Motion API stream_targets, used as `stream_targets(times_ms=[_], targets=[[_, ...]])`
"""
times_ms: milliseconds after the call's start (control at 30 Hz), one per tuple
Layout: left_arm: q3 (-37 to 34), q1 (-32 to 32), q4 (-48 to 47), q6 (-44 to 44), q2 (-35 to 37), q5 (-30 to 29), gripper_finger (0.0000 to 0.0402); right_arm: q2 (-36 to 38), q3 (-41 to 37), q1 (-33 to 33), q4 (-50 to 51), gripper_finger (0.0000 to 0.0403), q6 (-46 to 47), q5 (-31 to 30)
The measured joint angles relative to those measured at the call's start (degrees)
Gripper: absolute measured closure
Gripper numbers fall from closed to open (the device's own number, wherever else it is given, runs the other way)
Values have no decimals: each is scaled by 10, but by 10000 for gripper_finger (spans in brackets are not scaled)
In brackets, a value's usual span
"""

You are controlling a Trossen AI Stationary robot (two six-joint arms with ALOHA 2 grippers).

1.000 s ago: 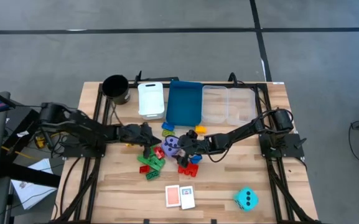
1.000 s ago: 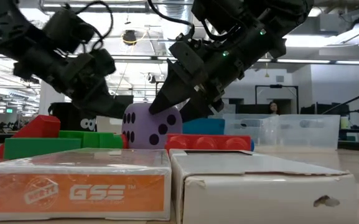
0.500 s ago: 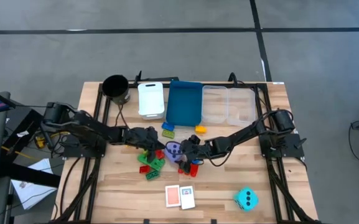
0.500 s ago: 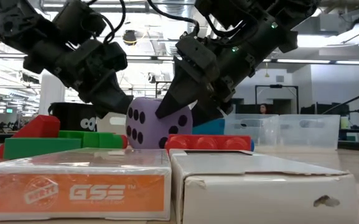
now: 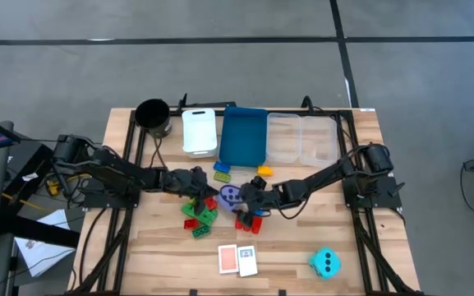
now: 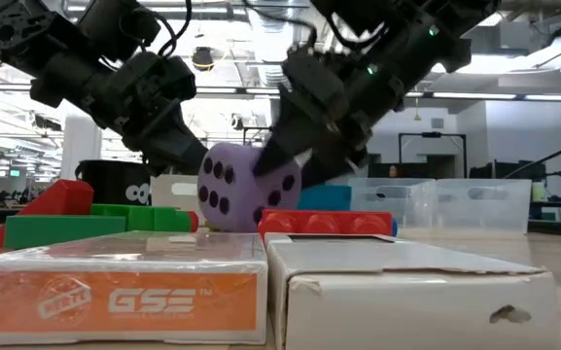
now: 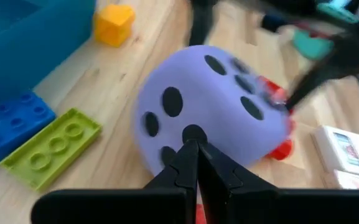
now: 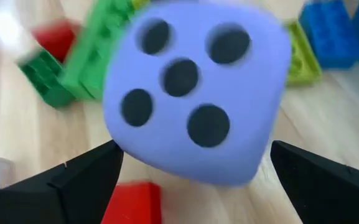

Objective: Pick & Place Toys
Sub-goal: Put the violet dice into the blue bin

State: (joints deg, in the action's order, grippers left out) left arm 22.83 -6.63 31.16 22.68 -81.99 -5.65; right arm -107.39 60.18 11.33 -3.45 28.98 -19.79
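I am at the purple die [image 5: 230,196] in the middle of the tabletop [image 5: 154,255], with both arms meeting over it. My right fingers [image 8: 191,186] stand wide on either side of it, not yet closed. My left fingers [image 7: 195,163] are pinched together, empty, their tip just at the die's face. The die sits tilted among the bricks, beside a red brick [image 6: 327,223] and near the green bricks [image 5: 199,215].

Little of the job looks done. The white bin [image 5: 199,131] and the blue bin [image 5: 244,136] show nothing inside, and the clear bin [image 5: 302,138] looks bare too. The cyan die [image 5: 325,263], the two card boxes [image 5: 237,260], a yellow brick [image 5: 264,171] and a blue brick [image 5: 222,168] all lie loose.
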Motion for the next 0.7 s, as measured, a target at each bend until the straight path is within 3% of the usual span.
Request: stream_targets(times_ms=[400,567,700], targets=[[-3,-26,-43,65,-1,-3,401,6,0,-3,38,3,-11,-71],[4,-50,-3,78,1,2,401,6,2,-10,45,3,-6,-137],[0,-54,-6,78,0,-10,401,6,2,-9,48,3,-20,-106]])
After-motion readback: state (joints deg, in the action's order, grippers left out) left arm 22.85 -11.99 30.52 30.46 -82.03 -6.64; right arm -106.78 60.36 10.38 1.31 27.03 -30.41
